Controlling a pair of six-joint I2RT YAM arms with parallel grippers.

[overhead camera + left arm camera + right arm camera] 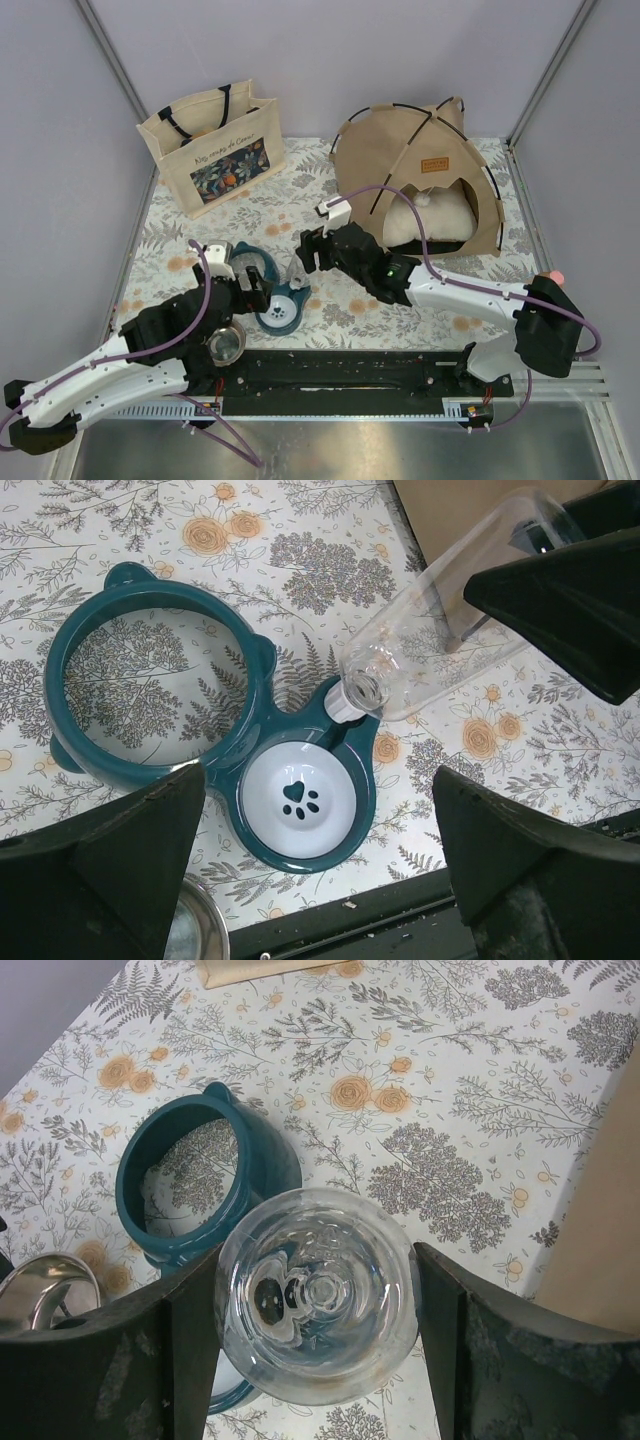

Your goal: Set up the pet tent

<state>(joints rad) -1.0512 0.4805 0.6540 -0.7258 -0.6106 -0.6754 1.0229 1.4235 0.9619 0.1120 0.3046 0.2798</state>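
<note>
Standing at the far left of the table is a tote, upright, its printed side facing the arms. Nearer, the left gripper hangs over a teal feeder; its fingers are spread wide apart with nothing between them, and they touch neither the feeder nor anything else. A steel bowl sits on the table just beside the feeder's near edge, under the left arm. The feeder has two parts: an open ring on its left with the floral cloth showing through it, and a white dish with a dark paw print on its right. A clear bottle leans over the feeder, its neck down in the socket at the dish's rim and its body tilted up toward the right. The right gripper is clamped on that bottle, one finger pressed to each side of its body. Well apart from both grippers, the tent stands erect at the far right of the table, black poles arched over its tan fabric, its doorway facing the arms. A brown label sits above the doorway, and a white pillow lies inside.
</note>
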